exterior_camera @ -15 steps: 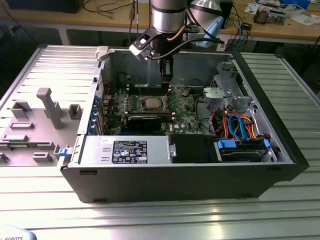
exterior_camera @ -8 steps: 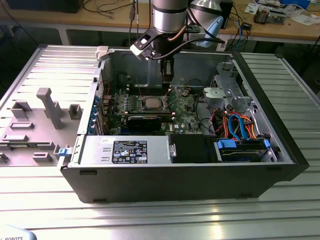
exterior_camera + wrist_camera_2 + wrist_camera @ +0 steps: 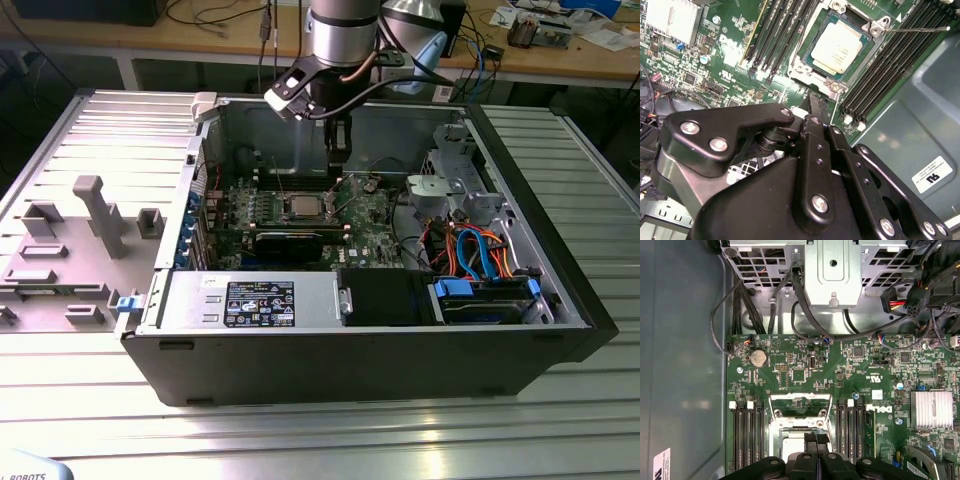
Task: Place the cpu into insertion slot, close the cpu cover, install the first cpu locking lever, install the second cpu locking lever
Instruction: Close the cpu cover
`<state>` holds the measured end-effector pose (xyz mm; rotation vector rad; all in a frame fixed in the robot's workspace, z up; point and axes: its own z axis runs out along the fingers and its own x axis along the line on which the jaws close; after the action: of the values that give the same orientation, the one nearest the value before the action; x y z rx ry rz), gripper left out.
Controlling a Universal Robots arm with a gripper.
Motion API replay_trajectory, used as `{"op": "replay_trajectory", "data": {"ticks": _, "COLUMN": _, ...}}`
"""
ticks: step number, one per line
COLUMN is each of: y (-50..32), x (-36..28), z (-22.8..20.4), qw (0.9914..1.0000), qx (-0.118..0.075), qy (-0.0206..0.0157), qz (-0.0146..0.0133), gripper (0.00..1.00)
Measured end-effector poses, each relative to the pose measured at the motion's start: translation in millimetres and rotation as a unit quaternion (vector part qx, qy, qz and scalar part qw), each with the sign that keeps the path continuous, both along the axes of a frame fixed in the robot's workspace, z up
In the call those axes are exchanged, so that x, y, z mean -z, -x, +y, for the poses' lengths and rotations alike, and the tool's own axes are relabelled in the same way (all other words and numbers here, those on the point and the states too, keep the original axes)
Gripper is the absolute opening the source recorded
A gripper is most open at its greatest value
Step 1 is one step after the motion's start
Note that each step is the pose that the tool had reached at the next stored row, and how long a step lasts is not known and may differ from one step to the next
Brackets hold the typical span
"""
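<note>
**End effector**: reached down into the open computer case from the far side. In the first wrist view its fingers are seen drawn together, with nothing held between them. It is set just off one edge of the insertion slot. Contact with the rim cannot be told.

**Cpu**: seated flat in the slot, its metal top uncovered. A narrow green margin is shown all round inside the silvery rim.

**Cpu cover**: appears raised at one end of the slot, and the circuit board is seen through its window.

**Lever**: a thin wire, run out from one slot corner across the neighbouring memory slots. Whether it is latched cannot be told.

**Room around the slot:** it is flanked closely on two sides by the long black memory slots. Beyond one bank the board edge is met by a bare grey case panel.

**Case interior:** a drive cage and cables are packed at the exterior view's right, and a labelled grey box lies along the near wall.

**Table**: ribbed metal. A grey fixture is placed at the exterior view's left, well apart from the slot.
</note>
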<state>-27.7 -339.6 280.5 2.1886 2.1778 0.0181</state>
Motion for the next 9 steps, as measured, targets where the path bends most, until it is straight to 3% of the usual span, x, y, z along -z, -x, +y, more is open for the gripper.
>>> {"op": "replay_trajectory", "data": {"ticks": 9, "y": -6.1, "x": 0.0, "z": 0.0, "qw": 1.00000, "qx": 0.000, "qy": 0.0000, "qz": 0.0000, "gripper": 0.11}}
